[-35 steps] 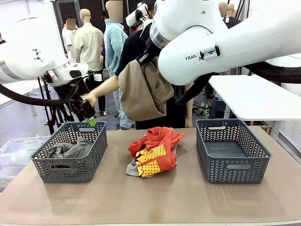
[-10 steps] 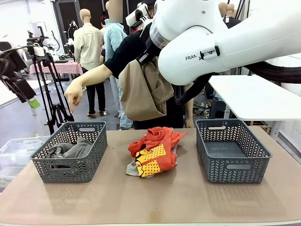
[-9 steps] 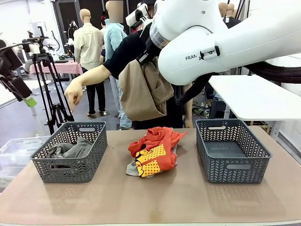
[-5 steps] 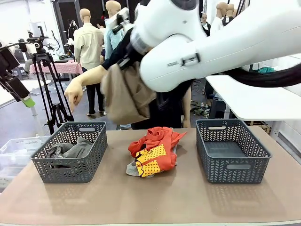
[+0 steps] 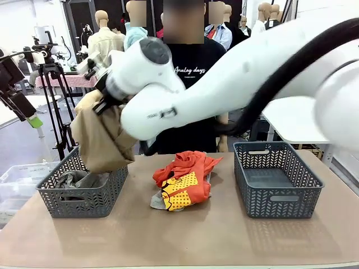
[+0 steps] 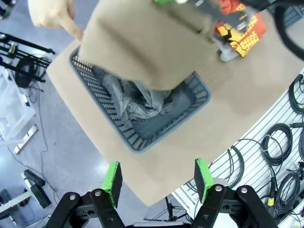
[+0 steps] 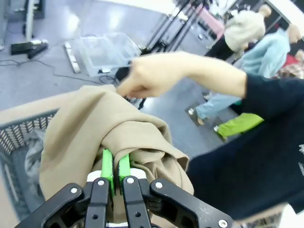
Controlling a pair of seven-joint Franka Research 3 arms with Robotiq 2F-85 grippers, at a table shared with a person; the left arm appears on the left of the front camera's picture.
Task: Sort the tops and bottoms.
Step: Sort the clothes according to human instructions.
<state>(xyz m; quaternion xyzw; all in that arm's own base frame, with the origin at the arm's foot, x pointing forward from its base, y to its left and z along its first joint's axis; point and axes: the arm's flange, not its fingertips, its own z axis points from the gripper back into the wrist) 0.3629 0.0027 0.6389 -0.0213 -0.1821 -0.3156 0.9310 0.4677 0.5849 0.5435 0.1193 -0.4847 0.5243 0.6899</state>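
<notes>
Khaki-tan garment (image 5: pixel 101 143) hangs just over the left basket (image 5: pixel 84 204), pinched tight in the right gripper (image 7: pixel 116 166). The left gripper (image 6: pixel 158 180) is spread and empty, up high. Probably best to centre the garment, dip lower, then release so nothing drapes over the rim.

Garment (image 5: pixel 104 140) above left basket (image 5: pixel 61 203) (pile (image 5: pixel 182 185) alongside)

Bright, even overhead indoor light, soft faint shadows beneath the grey baskets (image 5: pixel 277 179) on the counter (image 5: pixel 185 238), motion smear on the white right arm (image 5: pixel 224 95) and khaki garment (image 5: pixel 101 140), person's hand (image 7: pixel 147 76) soft in both wrist views, wide-angle bending at edges, glare on the floor (image 7: pixel 71 26).
</notes>
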